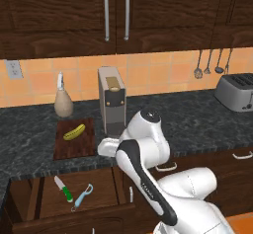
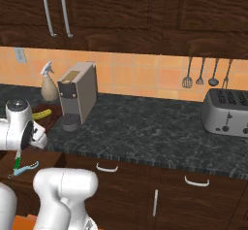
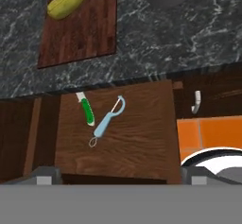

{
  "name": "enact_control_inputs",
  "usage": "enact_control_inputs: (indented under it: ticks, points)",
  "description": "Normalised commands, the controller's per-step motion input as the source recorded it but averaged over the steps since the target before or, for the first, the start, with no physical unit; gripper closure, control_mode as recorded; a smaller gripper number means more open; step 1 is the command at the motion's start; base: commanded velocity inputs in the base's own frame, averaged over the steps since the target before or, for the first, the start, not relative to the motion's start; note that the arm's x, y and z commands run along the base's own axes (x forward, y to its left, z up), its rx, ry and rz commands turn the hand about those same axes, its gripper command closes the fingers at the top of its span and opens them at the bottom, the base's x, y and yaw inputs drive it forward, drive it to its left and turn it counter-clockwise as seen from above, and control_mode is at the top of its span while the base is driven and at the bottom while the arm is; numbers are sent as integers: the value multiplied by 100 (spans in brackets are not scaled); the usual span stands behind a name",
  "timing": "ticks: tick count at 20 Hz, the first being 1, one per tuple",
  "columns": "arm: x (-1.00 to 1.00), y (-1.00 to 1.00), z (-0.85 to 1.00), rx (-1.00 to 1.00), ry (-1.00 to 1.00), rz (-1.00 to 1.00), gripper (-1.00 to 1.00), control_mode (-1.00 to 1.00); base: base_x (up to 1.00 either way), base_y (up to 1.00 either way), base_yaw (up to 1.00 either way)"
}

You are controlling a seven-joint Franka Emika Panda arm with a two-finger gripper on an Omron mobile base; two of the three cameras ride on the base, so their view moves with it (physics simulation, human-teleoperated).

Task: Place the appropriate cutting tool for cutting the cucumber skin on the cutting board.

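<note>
Two utensils, the blue-handled peeler and a green-handled knife, are seen in the open drawer at frame centre, the cucumber on the cutting board upper left, and the tool's opening cannot be told.

cucumber: upper end cut off by hand view's top edge | cutting board: mostly hidden behind the arm in right base view | knife: only a green sliver beside the arm there | pincer: open or closed cannot be told | toaster: clipped by right edge
</note>
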Motion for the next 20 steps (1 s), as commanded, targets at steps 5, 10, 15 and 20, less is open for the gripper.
enact_control_inputs:
  ticks: [5, 10, 15, 20]
  points:
    - [-6, 69, -47, -13, 1, 0, -100, -100, 0, 0, 0]
    - [-6, 28, -46, -6, 4, 0, -100, -100, 0, 0, 0]
    - [-24, 5, -44, 0, 11, 2, -100, -100, 0, 0, 0]
    - [-23, 26, -37, 0, 13, 0, -100, -100, 0, 0, 0]
